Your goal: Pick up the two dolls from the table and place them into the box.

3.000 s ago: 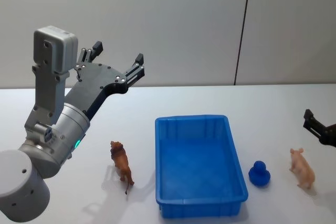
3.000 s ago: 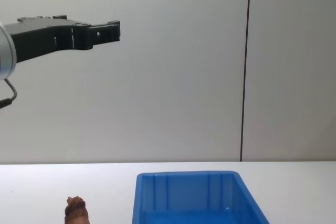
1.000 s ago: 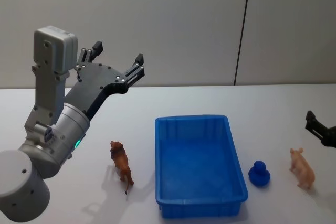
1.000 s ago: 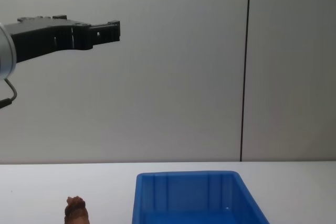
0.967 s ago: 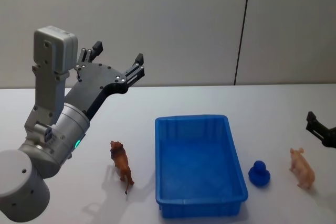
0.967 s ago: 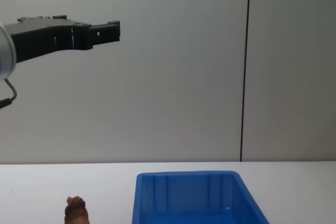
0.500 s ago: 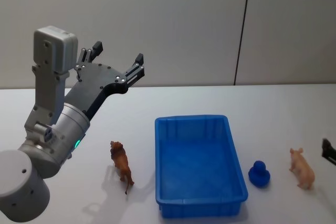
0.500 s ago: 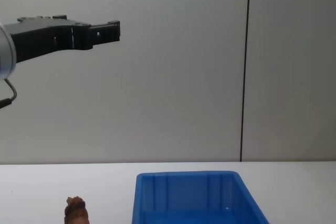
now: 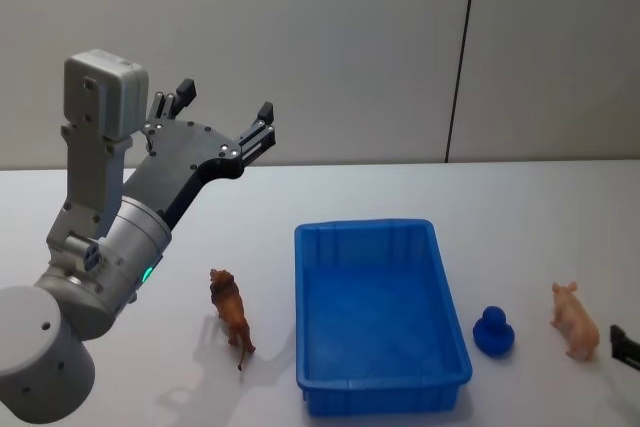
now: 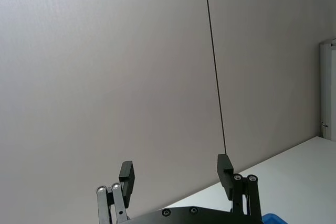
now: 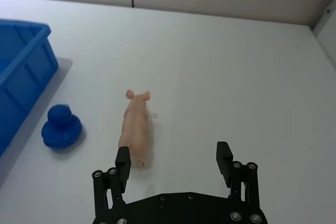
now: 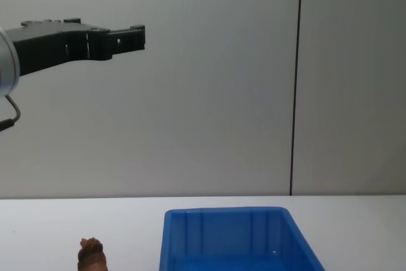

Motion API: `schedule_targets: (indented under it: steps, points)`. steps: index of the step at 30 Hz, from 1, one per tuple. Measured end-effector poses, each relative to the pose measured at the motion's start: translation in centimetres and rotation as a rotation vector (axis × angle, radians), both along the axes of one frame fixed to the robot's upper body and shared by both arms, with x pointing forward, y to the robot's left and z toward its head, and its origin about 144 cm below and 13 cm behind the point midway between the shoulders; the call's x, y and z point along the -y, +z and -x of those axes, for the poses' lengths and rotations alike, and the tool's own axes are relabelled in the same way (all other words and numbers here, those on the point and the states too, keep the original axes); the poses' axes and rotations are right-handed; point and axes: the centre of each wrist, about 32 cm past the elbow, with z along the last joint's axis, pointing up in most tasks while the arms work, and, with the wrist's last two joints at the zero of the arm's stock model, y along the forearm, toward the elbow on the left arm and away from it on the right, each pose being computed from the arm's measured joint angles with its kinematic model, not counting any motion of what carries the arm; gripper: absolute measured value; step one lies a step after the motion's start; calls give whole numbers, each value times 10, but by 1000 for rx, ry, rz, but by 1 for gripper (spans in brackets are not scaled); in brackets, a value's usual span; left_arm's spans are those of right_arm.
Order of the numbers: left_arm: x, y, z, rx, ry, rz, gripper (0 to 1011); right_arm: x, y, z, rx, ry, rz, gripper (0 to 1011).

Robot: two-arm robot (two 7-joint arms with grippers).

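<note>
A brown lion doll (image 9: 231,317) stands on the white table (image 9: 520,207) left of the blue box (image 9: 365,229); its head shows in the chest view (image 12: 91,252). A pale pink pig doll (image 9: 575,319) stands to the right of the box. My right gripper (image 11: 174,155) is open, low over the table just short of the pig doll (image 11: 136,129), which lies ahead of one finger. In the head view the right gripper (image 9: 625,345) shows at the lower right edge. My left gripper (image 9: 225,102) is open and raised high above the table's left side, with nothing in it.
A small blue duck-shaped toy (image 9: 494,331) sits between the box and the pig, also in the right wrist view (image 11: 62,127). The box (image 12: 225,211) holds nothing visible. A grey wall with a dark vertical seam stands behind the table.
My right gripper has come down toward the table near the pig. The left arm, both dolls and the box have not moved.
</note>
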Motion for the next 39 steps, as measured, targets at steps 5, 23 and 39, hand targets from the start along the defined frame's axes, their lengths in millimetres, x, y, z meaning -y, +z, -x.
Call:
schedule_targets:
  steps: [5, 23, 39]
  points:
    - [0, 0, 0, 0, 0, 0, 1001, 1, -7, -8, -31, 42, 12, 1005]
    - [0, 0, 0, 0, 0, 0, 1001, -11, -21, -36, -51, 118, 24, 1005]
    - [0, 0, 0, 0, 0, 0, 1001, -30, -28, -55, -98, 122, 35, 1005]
